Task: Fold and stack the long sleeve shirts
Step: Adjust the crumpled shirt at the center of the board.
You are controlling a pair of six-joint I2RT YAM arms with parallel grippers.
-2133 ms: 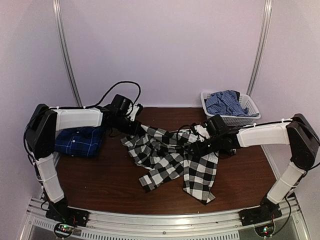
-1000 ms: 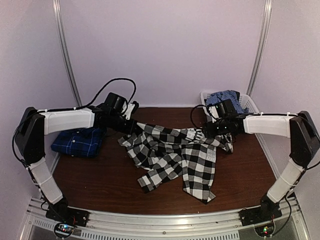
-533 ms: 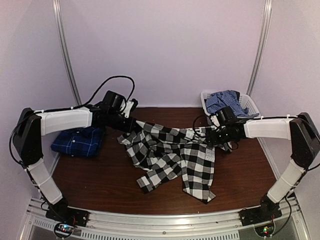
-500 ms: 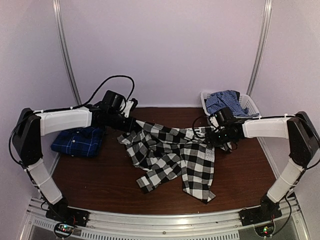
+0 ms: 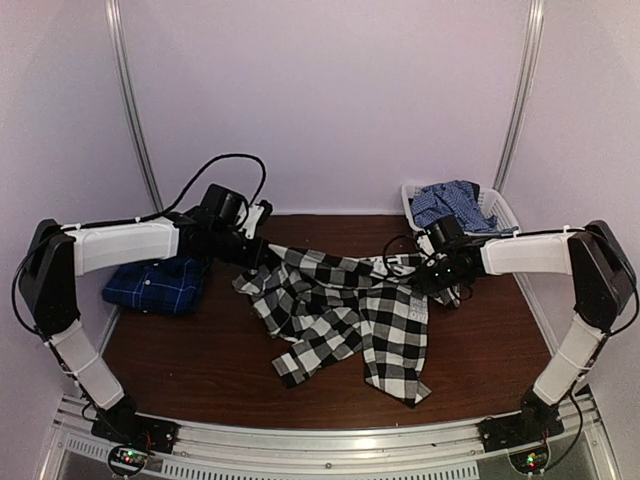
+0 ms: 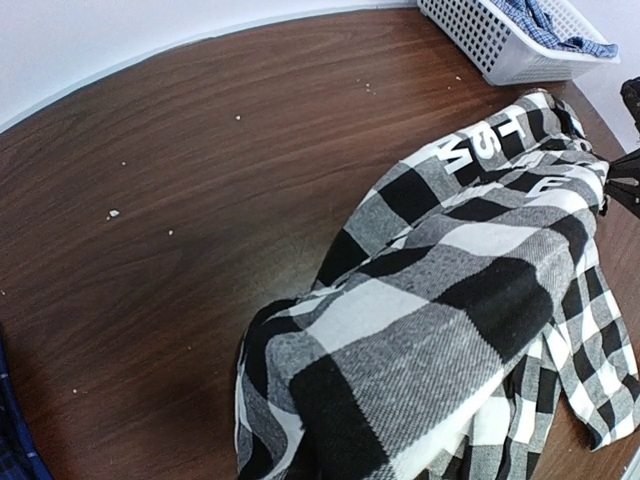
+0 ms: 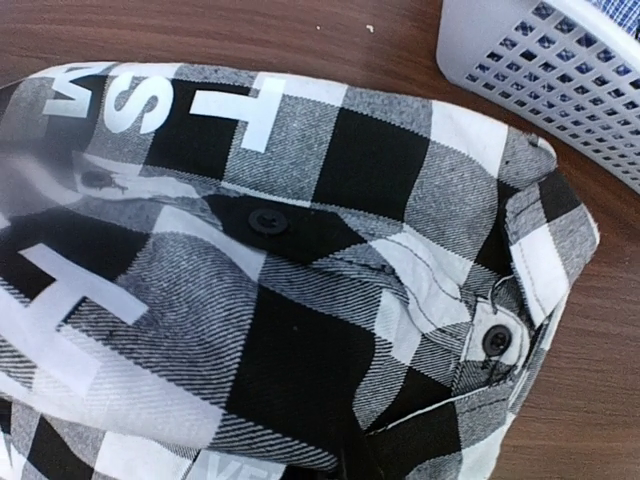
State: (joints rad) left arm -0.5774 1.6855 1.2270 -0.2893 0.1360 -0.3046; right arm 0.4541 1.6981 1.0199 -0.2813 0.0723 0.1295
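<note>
Right end effector (image 5: 437, 268) moved right since earlier frame; left end effector (image 5: 258, 255) drew away from basket (image 5: 478, 236). Both grasp checked shirt (image 5: 345, 310) edge beside basket, stretching it flat for folding. Plaid shirt (image 5: 155, 282): folded, far from basket.

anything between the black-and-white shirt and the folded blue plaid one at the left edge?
Nothing visible lies between the black-and-white shirt and the blue plaid shirt; only bare table shows there. The left arm does hang over the plaid shirt's far edge.
</note>
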